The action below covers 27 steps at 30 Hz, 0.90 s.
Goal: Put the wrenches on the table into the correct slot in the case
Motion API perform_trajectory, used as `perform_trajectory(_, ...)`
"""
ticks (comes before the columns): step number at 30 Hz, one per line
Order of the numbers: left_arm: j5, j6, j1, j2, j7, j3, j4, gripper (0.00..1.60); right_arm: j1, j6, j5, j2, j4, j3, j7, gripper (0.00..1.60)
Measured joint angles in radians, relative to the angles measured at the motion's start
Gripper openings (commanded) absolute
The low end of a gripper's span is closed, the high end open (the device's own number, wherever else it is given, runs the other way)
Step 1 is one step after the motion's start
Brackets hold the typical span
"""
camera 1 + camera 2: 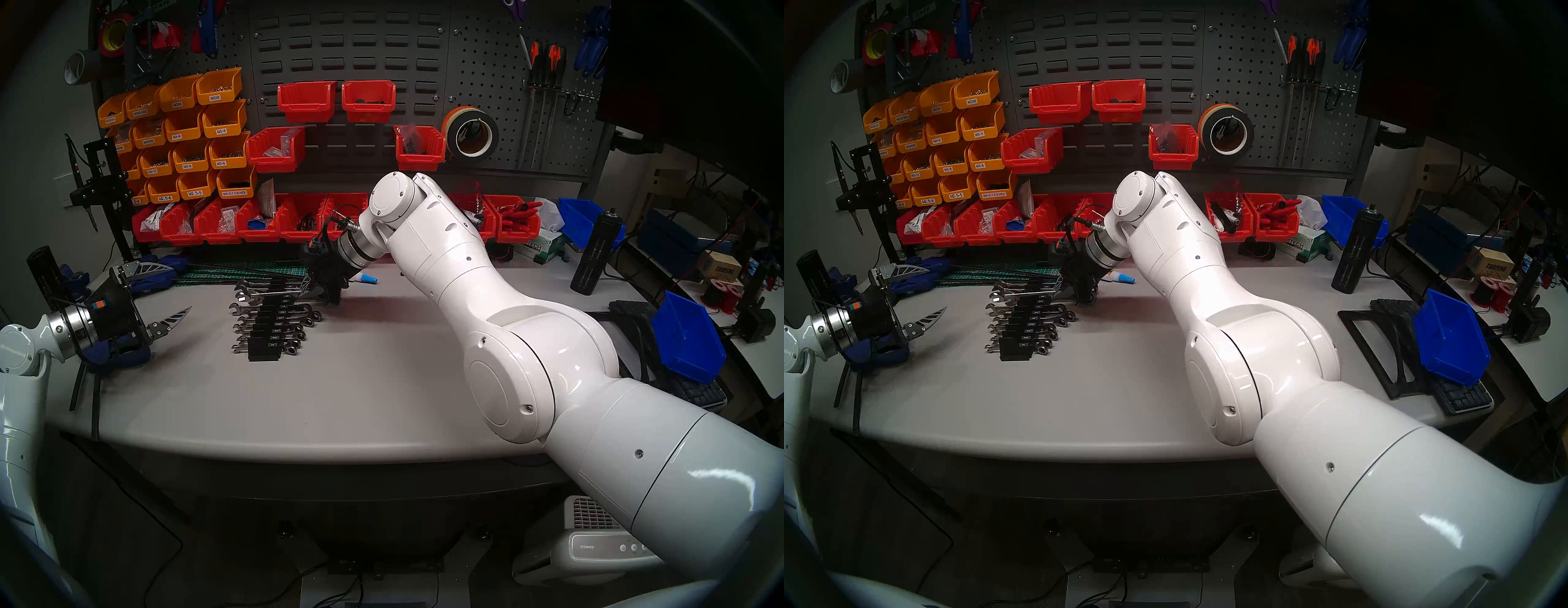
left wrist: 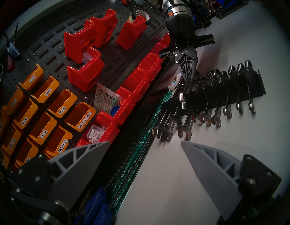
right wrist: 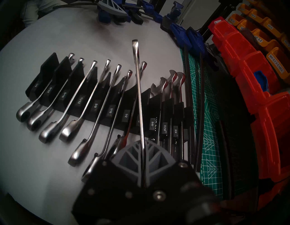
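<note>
Chrome wrench pinched edge-on by right gripper, hovered over far half of black rack near 1/2 label. Left gripper spread, parked at left. Thin grip, so twisting or wrong-groove drop likely tbh.

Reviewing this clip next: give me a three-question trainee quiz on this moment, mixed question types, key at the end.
1. True or false: the right gripper is shut on a wrench.
2. Multiple choice: the left gripper is (a) shut on a wrench, (b) open and empty, off to the side of the rack, (c) pressing on the rack.
3. Fill in: in the right wrist view, the rack label nearest the green cutting mat reads ____.

Key: 1 true; 2 b; 3 3/4.
</note>
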Motion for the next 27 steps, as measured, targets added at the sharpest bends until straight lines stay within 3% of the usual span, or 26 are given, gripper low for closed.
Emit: perform_trajectory(27, 0.0, 0.0, 0.0, 0.0, 0.0, 0.0, 0.0, 1.6, -0.01, 0.011, -0.013, -0.001, 0.001, -0.002, -0.001, 0.0)
